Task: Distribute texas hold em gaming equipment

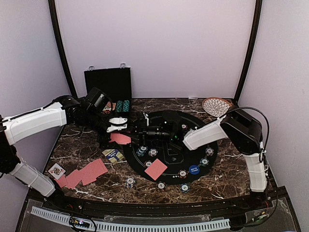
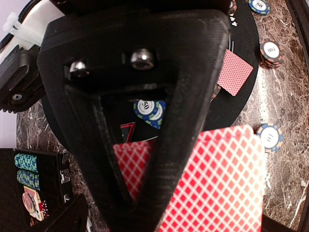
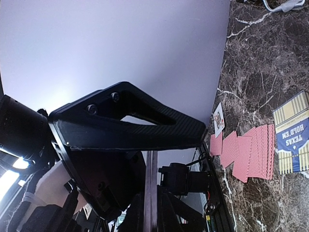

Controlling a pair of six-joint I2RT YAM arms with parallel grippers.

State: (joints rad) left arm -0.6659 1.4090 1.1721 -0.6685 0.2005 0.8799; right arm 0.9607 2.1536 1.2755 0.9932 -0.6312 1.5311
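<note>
Your left claw (image 1: 117, 124) stands spread wide over a red-backed card (image 1: 120, 138) at the left rim of the black mat (image 1: 176, 162). Your right claw (image 1: 140, 126), pinched tight, meets it from the mat side, and whether it grips anything cannot be told. Further out, a second card (image 1: 155, 169) and striped chips (image 1: 153, 152) lie on the mat, and a fan of cards (image 1: 82, 175) lies toward the table's front left.
</note>
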